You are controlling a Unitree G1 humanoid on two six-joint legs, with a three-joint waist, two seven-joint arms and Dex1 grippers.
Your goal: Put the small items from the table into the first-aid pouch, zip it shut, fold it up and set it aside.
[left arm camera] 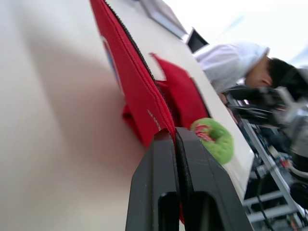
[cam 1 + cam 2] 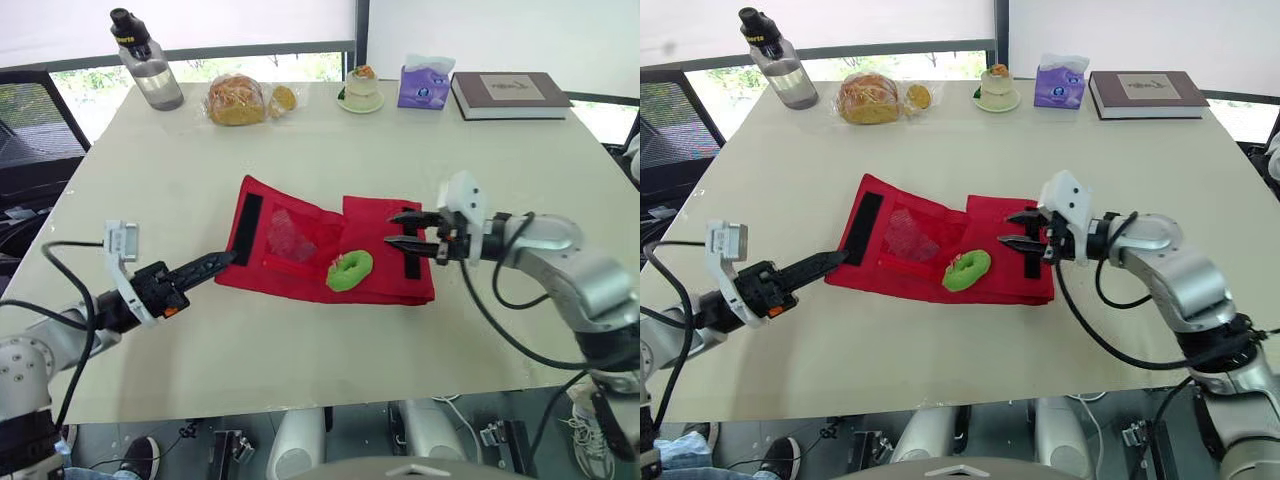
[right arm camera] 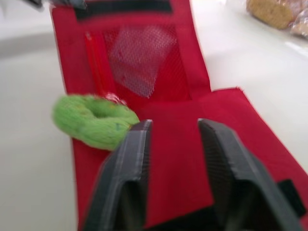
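Left wrist view shows the left gripper (image 1: pixel 177 137) with its fingers (image 1: pixel 154 192) pressed together on the near red edge of the first-aid pouch (image 1: pixel 139 96). That edge lifts off the bench (image 1: pixel 57 120) there, and the rest of the pouch is foreshortened behind it. Beyond it a person in white (image 1: pixel 231 57) is blurred and cut by the dark gear in front. From the head camera, the pouch lies unfolded near the middle of the bench, its long axis running side to side, slightly skewed. The flap with the black strip (image 2: pixel 246 228) points to the robot's left, where the left gripper holds its corner. The right end lies partly hidden under the right gripper (image 2: pixel 392 228). That gripper hovers over the right panel with its fingers (image 3: pixel 130 163) apart and nothing between them, pointing towards the robot's left. A short black strap (image 2: pixel 411 262) shows just below them. A green ring (image 2: pixel 350 270) rests on the pouch near its front edge, between the two grippers. Something pinkish sits at its hole, too blurred to name. The mesh pocket (image 2: pixel 288 235) holds something pale that I cannot identify, and I cannot tell whether the zip is closed. Along the far edge stand a water bottle (image 2: pixel 148 62), bagged bread (image 2: pixel 240 100), a small cake on a saucer (image 2: pixel 361 90), a purple tissue box (image 2: pixel 424 85) and a book (image 2: pixel 512 94).
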